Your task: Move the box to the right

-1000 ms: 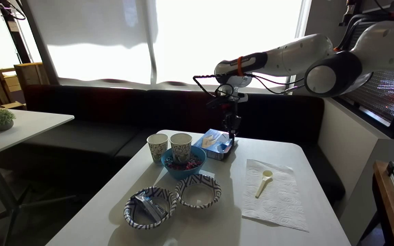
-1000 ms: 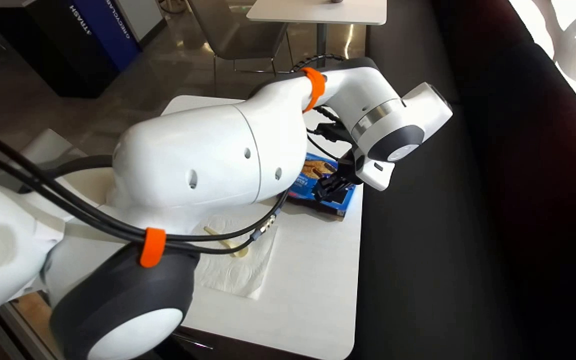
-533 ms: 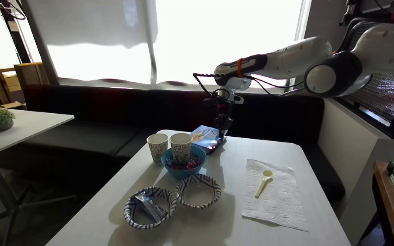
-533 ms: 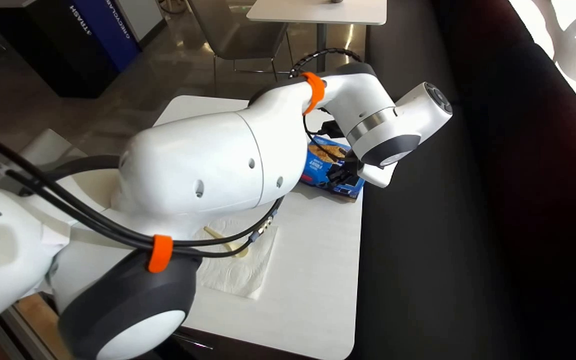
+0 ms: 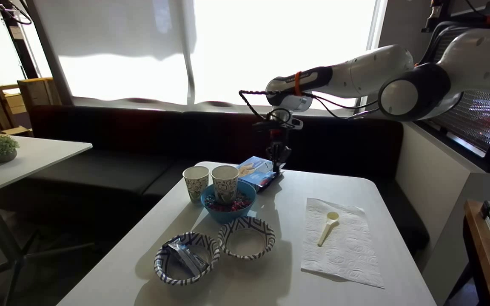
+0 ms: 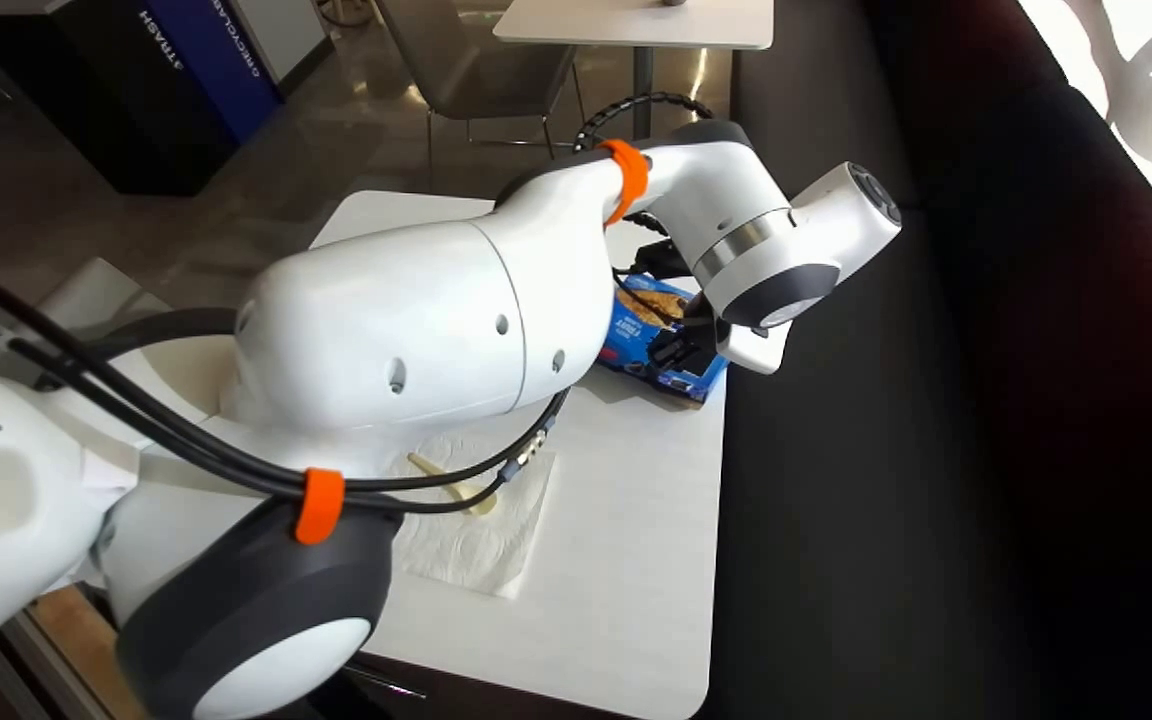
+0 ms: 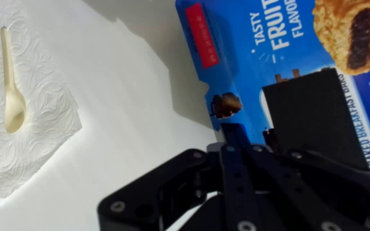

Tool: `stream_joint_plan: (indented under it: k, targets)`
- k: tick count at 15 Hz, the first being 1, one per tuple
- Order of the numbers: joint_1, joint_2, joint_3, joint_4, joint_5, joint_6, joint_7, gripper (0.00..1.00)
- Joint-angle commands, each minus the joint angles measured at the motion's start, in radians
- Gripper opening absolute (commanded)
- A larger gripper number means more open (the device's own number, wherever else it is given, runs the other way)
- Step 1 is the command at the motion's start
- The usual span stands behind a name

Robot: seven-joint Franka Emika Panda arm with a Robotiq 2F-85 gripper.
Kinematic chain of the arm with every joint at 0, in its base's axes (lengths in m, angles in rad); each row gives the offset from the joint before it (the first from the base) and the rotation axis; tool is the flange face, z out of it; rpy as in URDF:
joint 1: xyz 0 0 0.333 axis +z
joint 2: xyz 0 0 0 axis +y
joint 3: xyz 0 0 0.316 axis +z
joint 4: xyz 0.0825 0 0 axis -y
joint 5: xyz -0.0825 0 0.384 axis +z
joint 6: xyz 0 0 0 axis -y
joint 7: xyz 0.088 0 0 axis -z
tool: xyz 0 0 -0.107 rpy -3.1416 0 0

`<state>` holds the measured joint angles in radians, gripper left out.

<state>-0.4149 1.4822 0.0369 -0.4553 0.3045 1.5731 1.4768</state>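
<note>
"TASTY", "FRUIT", "FLAVOR" on a flat blue rectangular cardboard box
It also reads "BAKED BREAKFAST BARS" and a partial "ERRY". In an exterior view, a black box-shaped bin says "TRASH", a blue box-shaped bin "RECYCLAB", cut off.

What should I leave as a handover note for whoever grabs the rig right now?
Tool: jaws look closed at the side of the box; whether they pinch it is unclear.
Box: far end of the white table in an exterior view, behind the blue bowl.
Done: over the last second, box and tool moved together, away from the paper towel.
Left: confirm whose right is meant; then likely finish the shift and withdraw the tool.
</note>
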Motion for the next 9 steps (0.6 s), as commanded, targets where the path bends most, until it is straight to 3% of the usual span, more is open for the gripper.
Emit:
stream_joint_plan:
  k: [1,9]
  targets:
    - [0.0,0.0,0.002,0.01,-0.024,-0.012,-0.124,0.27]
    - [0.04,-0.07,-0.017,-0.008,-0.073,0.009,-0.494,0.84]
